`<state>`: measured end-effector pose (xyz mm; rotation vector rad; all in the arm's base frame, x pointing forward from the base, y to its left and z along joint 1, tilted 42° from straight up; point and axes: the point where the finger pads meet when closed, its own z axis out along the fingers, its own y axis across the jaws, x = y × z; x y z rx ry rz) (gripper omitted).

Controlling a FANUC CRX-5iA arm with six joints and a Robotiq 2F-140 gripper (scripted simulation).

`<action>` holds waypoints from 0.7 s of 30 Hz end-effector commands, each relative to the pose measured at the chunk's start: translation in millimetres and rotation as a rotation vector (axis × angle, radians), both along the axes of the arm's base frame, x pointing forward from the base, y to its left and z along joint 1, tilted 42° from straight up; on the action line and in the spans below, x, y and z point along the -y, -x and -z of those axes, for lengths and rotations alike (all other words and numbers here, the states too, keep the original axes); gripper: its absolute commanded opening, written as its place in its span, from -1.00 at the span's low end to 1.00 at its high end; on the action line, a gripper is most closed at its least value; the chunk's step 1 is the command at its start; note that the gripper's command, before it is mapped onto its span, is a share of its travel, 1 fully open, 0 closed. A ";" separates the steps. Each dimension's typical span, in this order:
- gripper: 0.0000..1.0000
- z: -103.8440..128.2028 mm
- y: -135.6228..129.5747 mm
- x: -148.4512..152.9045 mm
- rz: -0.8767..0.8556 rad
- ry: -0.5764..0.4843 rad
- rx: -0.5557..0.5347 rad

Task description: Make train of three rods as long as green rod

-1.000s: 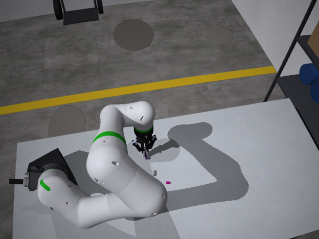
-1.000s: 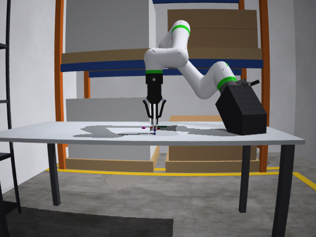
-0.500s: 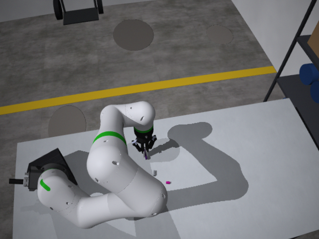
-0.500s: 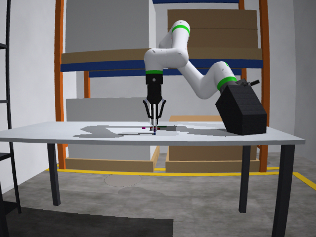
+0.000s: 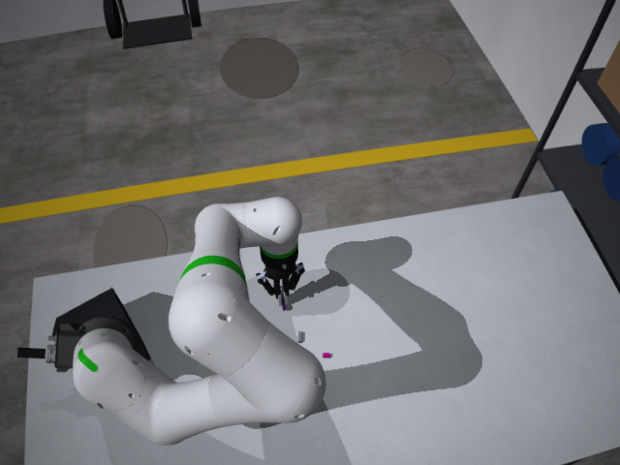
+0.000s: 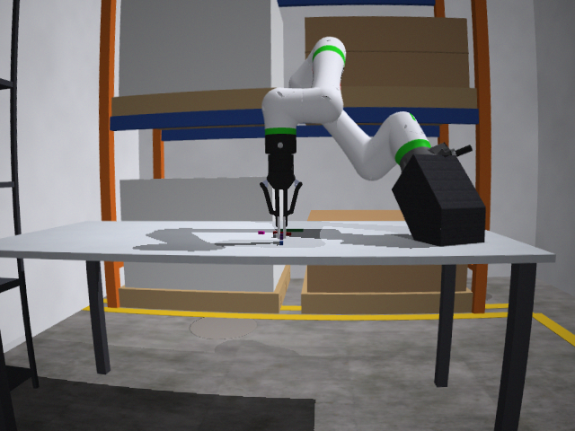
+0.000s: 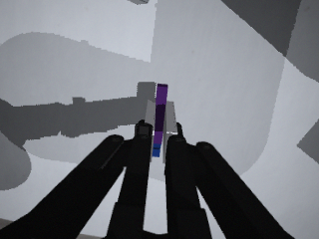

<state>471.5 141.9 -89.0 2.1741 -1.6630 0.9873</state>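
Observation:
My gripper (image 5: 282, 294) is shut on a purple rod (image 7: 160, 114) and holds it low over the table, near the table's middle; I cannot tell if the rod rests on the top. In the wrist view a small blue rod (image 7: 157, 150) shows at the purple rod's near end, in line with it, between my fingers. A grey rod (image 5: 300, 336) and a magenta rod (image 5: 326, 355) lie apart, nearer the front. In the exterior view a red rod (image 6: 281, 233) and the green rod (image 6: 296, 230) show behind my fingers (image 6: 280, 235); the arm hides them in the top view.
The robot's black base (image 5: 95, 325) stands at the table's left end. The arm's big elbow (image 5: 234, 360) hangs over the table's front left. A shelf rack (image 5: 591, 125) stands beyond the right end.

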 end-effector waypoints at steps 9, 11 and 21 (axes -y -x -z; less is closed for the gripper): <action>-0.94 0.0 0.0 -0.2 0.000 0.000 0.000; -0.94 0.3 -0.2 0.0 0.000 0.000 0.000; -0.94 4.4 -2.2 3.1 0.000 0.000 0.000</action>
